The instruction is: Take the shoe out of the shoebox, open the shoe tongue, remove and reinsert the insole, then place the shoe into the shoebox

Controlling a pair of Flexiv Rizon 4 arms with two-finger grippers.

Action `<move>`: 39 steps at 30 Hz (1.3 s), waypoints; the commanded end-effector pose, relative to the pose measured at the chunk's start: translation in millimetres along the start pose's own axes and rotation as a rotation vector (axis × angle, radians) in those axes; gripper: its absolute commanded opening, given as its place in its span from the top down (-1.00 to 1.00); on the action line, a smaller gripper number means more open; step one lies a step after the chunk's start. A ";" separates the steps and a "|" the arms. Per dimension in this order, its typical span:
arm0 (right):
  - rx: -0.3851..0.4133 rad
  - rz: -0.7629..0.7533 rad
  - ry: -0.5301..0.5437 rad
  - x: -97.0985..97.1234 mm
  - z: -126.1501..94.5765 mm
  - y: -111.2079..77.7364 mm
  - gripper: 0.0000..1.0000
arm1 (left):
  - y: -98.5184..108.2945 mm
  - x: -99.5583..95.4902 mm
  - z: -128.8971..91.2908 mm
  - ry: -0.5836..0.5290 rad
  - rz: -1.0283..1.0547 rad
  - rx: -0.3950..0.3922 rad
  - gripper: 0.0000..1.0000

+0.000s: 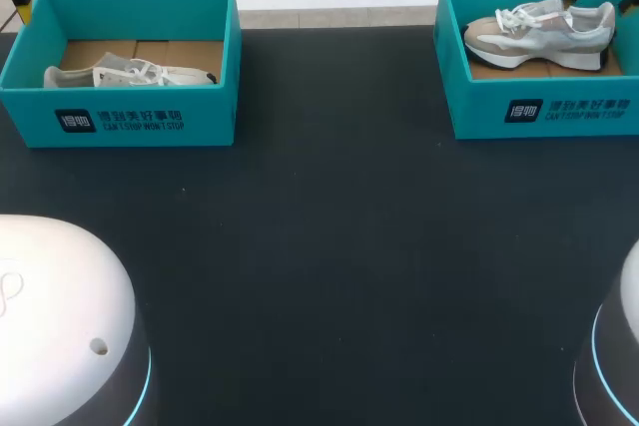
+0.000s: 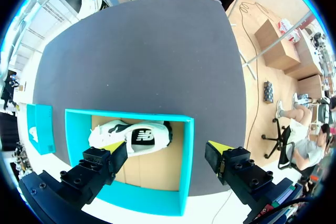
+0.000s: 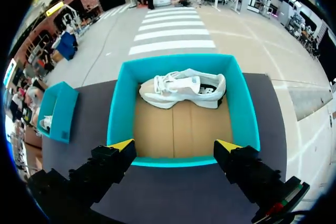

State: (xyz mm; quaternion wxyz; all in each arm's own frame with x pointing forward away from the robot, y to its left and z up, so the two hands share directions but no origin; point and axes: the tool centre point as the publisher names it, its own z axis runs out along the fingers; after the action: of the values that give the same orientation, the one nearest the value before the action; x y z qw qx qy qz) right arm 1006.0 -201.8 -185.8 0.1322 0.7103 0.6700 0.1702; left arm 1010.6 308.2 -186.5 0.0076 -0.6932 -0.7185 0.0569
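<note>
Task looks barely begun: on the dark surface (image 1: pixel 329 246) the left shoebox (image 1: pixel 130 122) and right shoebox (image 1: pixel 539 112) each hold a white shoe, the left shoe (image 1: pixel 130 74) and right shoe (image 1: pixel 539 32), so nothing's out yet. Left end effector (image 2: pixel 165 148) hangs over the left shoebox w/ fingers spread and empty; right end effector (image 3: pixel 176 145) is likewise wide apart above the right shoebox, neither touching a shoe. Left to do, by my read: lift-out, tongue, insole out & back in, return to box.

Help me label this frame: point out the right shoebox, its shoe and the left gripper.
right shoebox (image 1: pixel 544 107), head view, front wall.
shoe (image 1: pixel 544 32), head view, side of the upper.
left gripper (image 2: pixel 167 148), left wrist view, midway between its fingertips.
</note>
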 end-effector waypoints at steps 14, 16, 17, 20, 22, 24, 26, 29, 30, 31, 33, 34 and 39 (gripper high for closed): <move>0.248 0.064 -0.117 -62.3 81.4 116.2 -1.00 | -0.6 0.2 -0.3 0.001 0.000 -0.001 -1.00; 0.269 0.084 -0.112 -70.7 92.1 116.8 -1.00 | -0.6 0.2 -0.3 0.001 0.000 -0.001 -1.00; 0.281 0.087 -0.112 -73.8 96.8 116.6 -1.00 | -0.6 0.2 -0.3 0.001 0.000 -0.001 -1.00; 0.319 0.095 -0.138 -77.8 107.0 114.5 -1.00 | -0.6 0.2 -0.3 0.001 0.000 -0.001 -1.00; 0.338 0.105 -0.145 -81.5 115.3 113.7 -0.59 | -0.6 0.2 -0.3 0.001 0.000 -0.001 -1.00; 0.342 0.104 -0.139 -83.3 122.1 114.8 -0.31 | -0.6 0.2 -0.3 0.001 0.000 -0.001 -1.00; 0.354 0.105 -0.143 -85.0 128.1 115.4 -0.20 | -0.6 0.2 -0.3 0.001 0.000 -0.001 -1.00; 0.369 0.106 -0.147 -87.9 137.7 114.1 0.02 | -0.6 0.2 -0.3 0.001 0.000 -0.001 -1.00; 0.370 0.107 -0.147 -89.0 140.0 113.9 0.04 | -0.6 0.2 -0.3 0.001 0.000 -0.001 -1.00; 0.371 0.107 -0.147 -89.9 142.0 113.9 0.04 | -0.6 0.2 -0.3 0.001 0.000 -0.001 -1.00; 0.374 0.115 -0.151 -92.9 146.4 113.3 0.03 | -0.6 0.2 -0.3 0.001 0.000 -0.001 -1.00; 0.377 0.124 -0.163 -94.8 149.4 112.7 0.03 | -0.6 0.2 -0.3 0.001 0.000 -0.001 -1.00; 0.391 0.160 -0.185 -105.8 163.0 108.6 0.11 | -0.6 0.2 -0.3 0.001 0.000 -0.001 -1.00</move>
State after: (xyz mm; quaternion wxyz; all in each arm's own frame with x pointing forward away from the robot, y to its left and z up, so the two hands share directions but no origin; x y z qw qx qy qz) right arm 1158.3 -305.1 -286.7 0.0793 0.7798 0.6209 0.0104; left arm 1010.6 308.3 -186.4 0.0076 -0.6932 -0.7185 0.0569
